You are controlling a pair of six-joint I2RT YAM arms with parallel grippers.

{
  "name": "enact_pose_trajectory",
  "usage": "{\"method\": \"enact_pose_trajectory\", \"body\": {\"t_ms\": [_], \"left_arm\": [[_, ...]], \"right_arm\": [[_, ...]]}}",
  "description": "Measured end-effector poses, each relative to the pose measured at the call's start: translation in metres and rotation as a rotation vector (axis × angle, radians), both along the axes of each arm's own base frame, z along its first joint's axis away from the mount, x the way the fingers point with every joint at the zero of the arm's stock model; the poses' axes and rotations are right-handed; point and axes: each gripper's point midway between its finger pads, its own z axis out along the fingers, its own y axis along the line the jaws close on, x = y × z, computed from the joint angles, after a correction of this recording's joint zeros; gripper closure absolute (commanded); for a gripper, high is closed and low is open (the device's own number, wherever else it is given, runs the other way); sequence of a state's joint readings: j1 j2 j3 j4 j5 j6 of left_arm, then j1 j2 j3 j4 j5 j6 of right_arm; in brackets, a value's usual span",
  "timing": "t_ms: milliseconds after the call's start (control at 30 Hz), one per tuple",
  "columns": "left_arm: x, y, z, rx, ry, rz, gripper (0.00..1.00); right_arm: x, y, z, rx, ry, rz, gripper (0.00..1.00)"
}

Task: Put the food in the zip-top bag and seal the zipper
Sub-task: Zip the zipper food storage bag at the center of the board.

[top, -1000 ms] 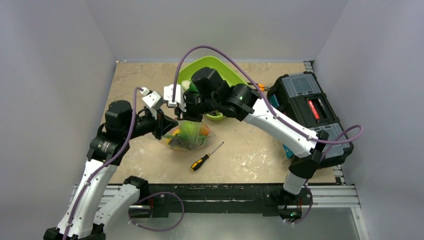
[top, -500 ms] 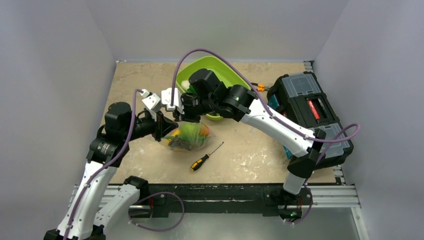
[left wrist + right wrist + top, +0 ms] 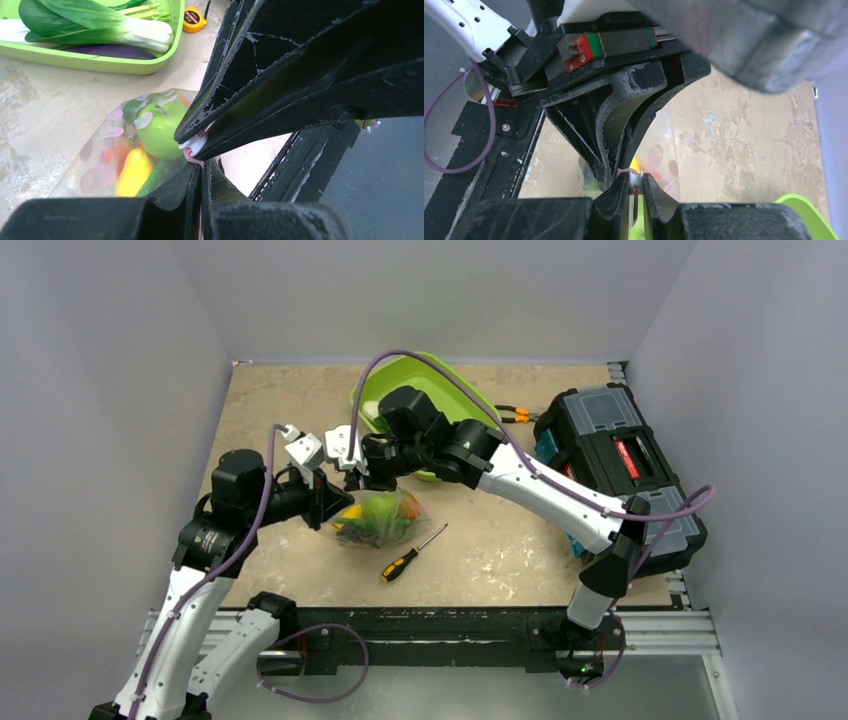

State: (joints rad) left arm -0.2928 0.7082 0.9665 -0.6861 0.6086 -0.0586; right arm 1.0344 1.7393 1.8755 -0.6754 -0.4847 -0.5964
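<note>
The clear zip-top bag (image 3: 378, 518) hangs from my grippers with the food inside: a green apple (image 3: 159, 130), a yellow piece (image 3: 131, 172) and orange and red pieces. My left gripper (image 3: 335, 502) is shut on the pinkish zipper strip (image 3: 191, 156) at the bag's left end. My right gripper (image 3: 358, 480) is shut on the white zipper slider (image 3: 633, 181), tip to tip with the left gripper. In the left wrist view the right gripper's fingers (image 3: 280, 90) fill the upper right.
The lime-green tray (image 3: 455, 405) behind the right arm holds bok choy (image 3: 95, 20) and a purple eggplant. A black-and-yellow screwdriver (image 3: 410, 555) lies in front of the bag. A black toolbox (image 3: 625, 470) stands at the right. A yellow tape measure (image 3: 193, 18) lies by the tray.
The right gripper has moved down slightly beside the left gripper. The left arm shifted slightly down and left. The bag now hangs lower and flatter.
</note>
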Motion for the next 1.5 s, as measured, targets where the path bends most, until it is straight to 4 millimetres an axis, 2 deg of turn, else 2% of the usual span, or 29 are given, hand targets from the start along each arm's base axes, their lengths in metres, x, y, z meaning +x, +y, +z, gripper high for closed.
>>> {"method": "enact_pose_trajectory", "body": {"t_ms": [67,200,267,333,400,500,567,600,633,700,800,833,1033,1133,1233,1400,1500], "left_arm": [[0.0,0.0,0.0,0.001,0.002,0.0,1.0],[0.001,-0.002,0.003,-0.007,-0.011,-0.009,1.0],[0.002,-0.004,0.007,-0.016,-0.03,-0.016,1.0],[0.006,-0.005,0.011,-0.023,-0.054,-0.018,1.0],[0.009,-0.006,0.014,-0.027,-0.067,-0.017,1.0],[0.011,-0.006,0.015,-0.029,-0.075,-0.017,1.0],[0.011,-0.006,0.016,-0.03,-0.077,-0.017,1.0],[0.011,-0.006,0.016,-0.03,-0.078,-0.017,1.0],[0.011,-0.006,0.016,-0.03,-0.078,-0.017,1.0],[0.011,-0.006,0.016,-0.031,-0.079,-0.017,1.0],[0.011,-0.006,0.017,-0.031,-0.082,-0.017,1.0],[0.011,-0.006,0.017,-0.031,-0.082,-0.017,1.0],[0.011,-0.006,0.017,-0.031,-0.085,-0.014,0.99],[0.012,-0.006,0.017,-0.031,-0.083,-0.012,0.83],[0.014,-0.005,0.017,-0.028,-0.088,0.001,0.72],[0.02,-0.003,0.014,-0.019,-0.076,0.025,0.69],[0.023,-0.003,0.012,-0.014,-0.067,0.03,0.74]], "right_arm": [[0.0,-0.001,-0.001,0.011,-0.001,-0.001,0.82],[-0.003,-0.008,0.0,0.04,0.005,-0.027,0.5],[-0.004,-0.018,-0.003,0.045,0.012,-0.057,0.38],[-0.009,-0.029,-0.007,0.054,0.025,-0.076,0.32],[-0.013,-0.037,-0.007,0.073,0.029,-0.096,0.3],[-0.013,-0.046,0.0,0.12,0.038,-0.122,0.35],[-0.008,-0.047,0.009,0.16,0.049,-0.133,0.43],[-0.006,-0.045,0.014,0.183,0.054,-0.136,0.48],[-0.001,-0.045,0.016,0.194,0.054,-0.145,0.6],[0.004,-0.043,0.017,0.211,0.071,-0.151,0.75],[0.009,-0.037,0.01,0.209,0.1,-0.159,0.97],[0.011,-0.035,0.007,0.206,0.109,-0.162,1.0],[0.015,-0.033,0.003,0.235,0.136,-0.17,1.0],[0.015,-0.035,0.002,0.267,0.153,-0.167,1.0],[0.02,-0.042,-0.001,0.297,0.194,-0.168,1.0],[0.033,-0.052,0.003,0.337,0.24,-0.177,1.0],[0.027,-0.051,0.006,0.347,0.254,-0.144,1.0]]}}
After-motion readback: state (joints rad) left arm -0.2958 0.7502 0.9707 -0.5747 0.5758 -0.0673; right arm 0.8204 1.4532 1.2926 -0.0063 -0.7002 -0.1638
